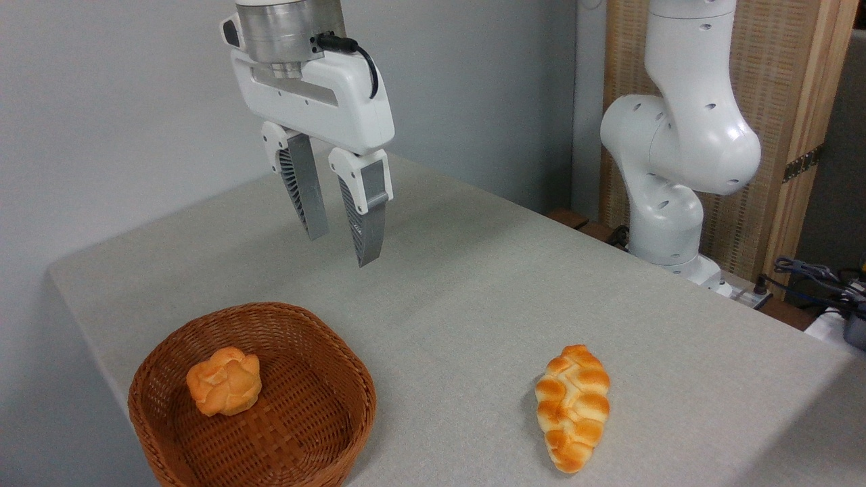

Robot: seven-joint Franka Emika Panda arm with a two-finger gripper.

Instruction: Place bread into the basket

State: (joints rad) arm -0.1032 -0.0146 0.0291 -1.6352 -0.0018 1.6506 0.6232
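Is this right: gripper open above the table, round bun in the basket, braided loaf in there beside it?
Not quite. The braided loaf lies on the table, right of the basket, not in it. The camera view shows only the round bun inside, and the gripper open above the table.

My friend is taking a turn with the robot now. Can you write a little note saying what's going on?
Claw: open, empty, up in the air above the table, behind the basket.
Braided loaf: lying on the table, to the right of the basket, untouched.
Wicker basket: front left of the table, with a small knotted bun already inside.
Done: nothing with the loaf so far.
Left: move over to the loaf, grab it, drop it into the basket beside the bun.
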